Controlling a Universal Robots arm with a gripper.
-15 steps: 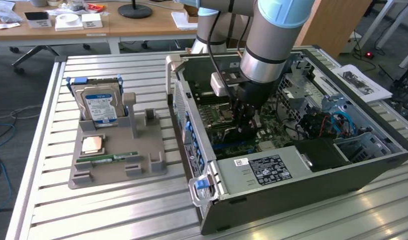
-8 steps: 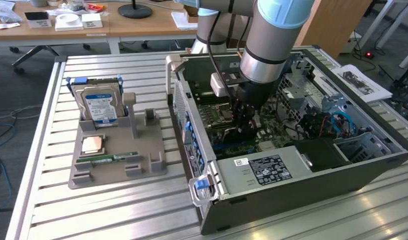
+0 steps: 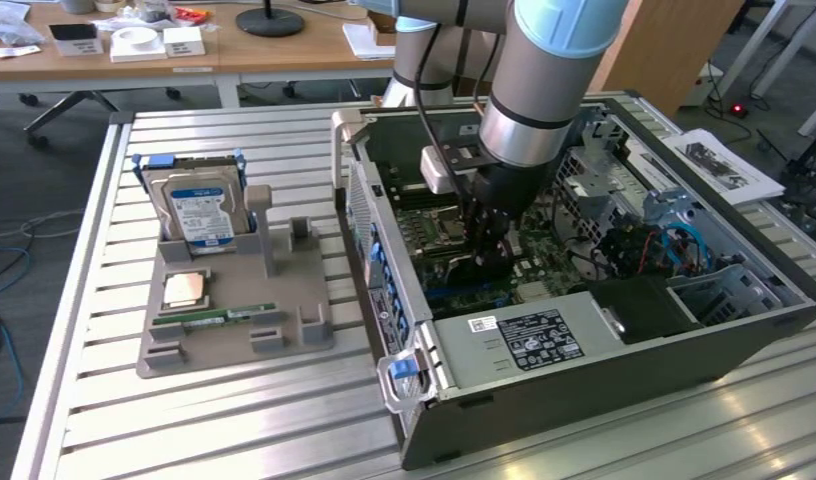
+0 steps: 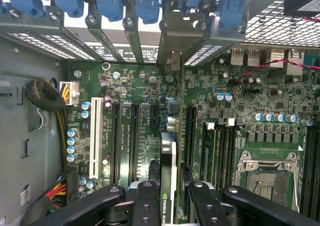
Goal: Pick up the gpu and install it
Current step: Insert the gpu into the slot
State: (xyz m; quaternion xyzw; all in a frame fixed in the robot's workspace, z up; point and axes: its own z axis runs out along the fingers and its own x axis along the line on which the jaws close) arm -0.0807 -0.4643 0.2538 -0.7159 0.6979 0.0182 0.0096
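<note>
Wrist view, nearest first: black fingers (image 4: 146, 196) clenched on the gpu (image 4: 168, 156), one on each flat face, with the card standing edge-on in the gap between them. The gripper (image 4: 170, 192) grips the card at its near end. An NVIDIA label runs along the card's edge, right between the fingers. Beyond the grip the card runs straight out over the green motherboard (image 4: 130, 91), in line with the long dark expansion slots and just beside them. Whether its lower edge sits in a slot cannot be told. A white slot (image 4: 93, 136) lies parallel, several slots away. The open CPU socket (image 4: 267, 173) is on the card's other side, well apart. The card's far end reaches the rear wall of the case, under the row of blue clips (image 4: 112, 1). Exterior view: the arm (image 3: 548, 80) reaches down into the open computer case (image 3: 622, 350), which lies on its side on the slatted metal surface (image 3: 181, 430), with the gripper low over the board. To the exterior view's left of the case is a grey holder tray (image 3: 235, 345). On it, nearest, lies a green memory stick (image 3: 215, 316), and farther back a blue-labelled hard drive (image 3: 199, 212) stands upright.
</note>
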